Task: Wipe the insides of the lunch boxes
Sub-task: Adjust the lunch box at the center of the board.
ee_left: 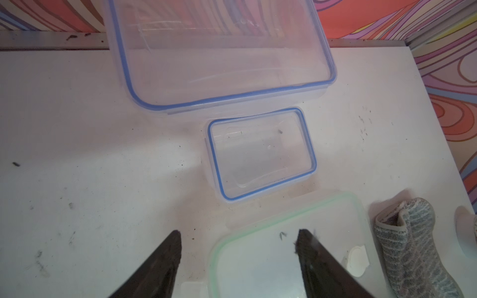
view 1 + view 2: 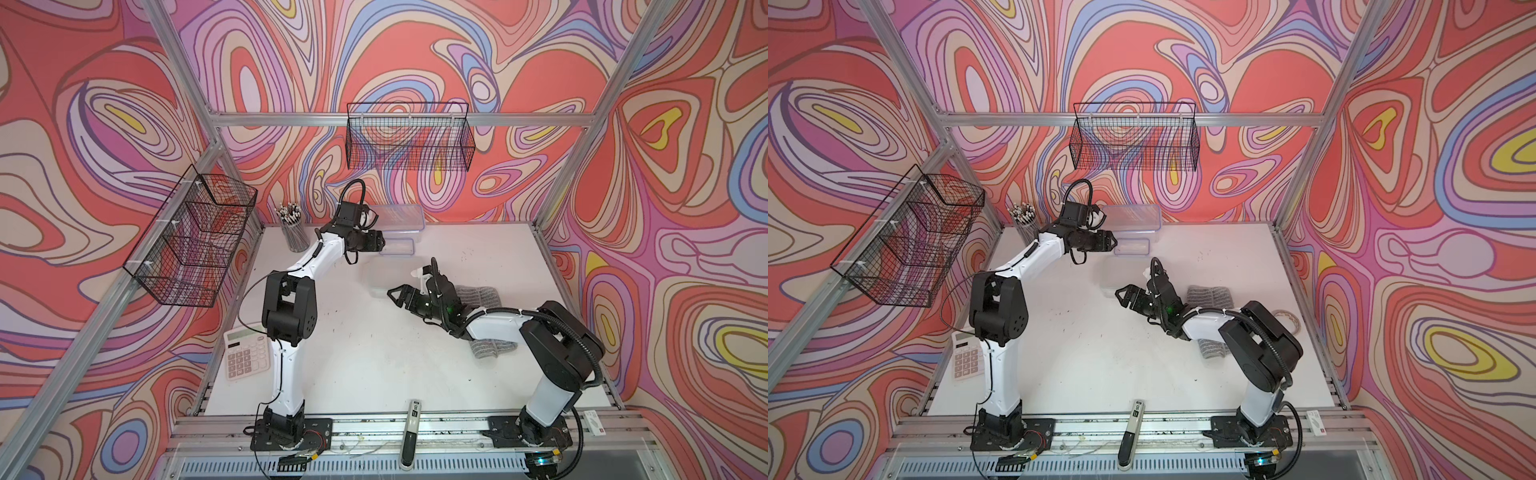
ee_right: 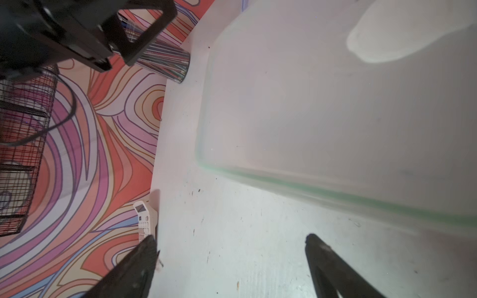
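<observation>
Three clear lunch boxes sit at the back middle of the table. The large blue-rimmed one [image 2: 397,216] [image 1: 219,64] stands by the wall. The small blue-rimmed one [image 2: 399,248] [image 1: 260,154] lies in front of it. Nearest is the medium one [image 2: 380,278] [image 1: 271,258] [image 3: 322,116], under a frosted lid with a pale green seal. My left gripper [image 2: 381,241] [image 1: 238,240] hangs open above the near-left of the small box, holding nothing. My right gripper [image 2: 392,293] [image 3: 231,243] is open and empty at the medium box's front edge. The grey striped cloth [image 2: 478,294] [image 1: 407,245] lies under the right arm.
A mesh pen cup [image 2: 296,235] [image 3: 165,62] stands at the back left and a calculator [image 2: 246,357] lies on the left edge. Wire baskets hang on the left wall [image 2: 195,237] and back wall [image 2: 409,137]. A tape roll [image 2: 1285,322] lies far right, a marker-like tool [image 2: 411,432] on the front rail.
</observation>
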